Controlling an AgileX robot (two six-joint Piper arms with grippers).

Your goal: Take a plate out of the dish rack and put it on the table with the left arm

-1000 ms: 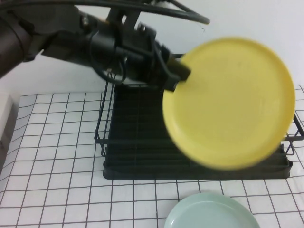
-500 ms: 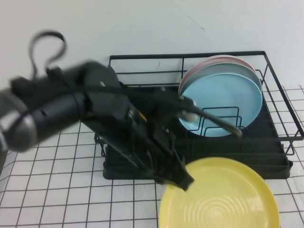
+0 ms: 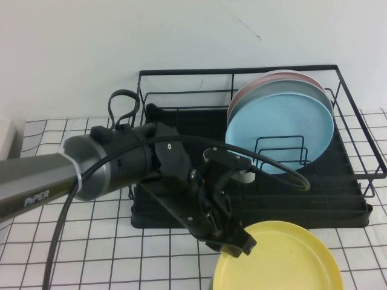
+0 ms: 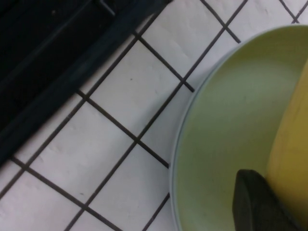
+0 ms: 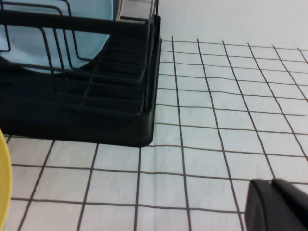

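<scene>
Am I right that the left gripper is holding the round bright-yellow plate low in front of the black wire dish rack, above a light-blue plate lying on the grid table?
Not quite: the plate lying beneath is pale mint-green, as the left wrist view shows. The rest holds: the left gripper holds the round bright-yellow plate low in front of the black wire dish rack. The right gripper hovers over the grid table.

- I've brought the left arm (image 3: 115, 166) down from high over the dish rack (image 3: 254, 151) to the table (image 3: 72, 241) in front of it.
- The plate (image 3: 284, 260), raised and tilted before, now lies flat and low, over the mint-green plate (image 4: 226, 130).
- The left gripper (image 3: 233, 238) still grips its rim.
</scene>
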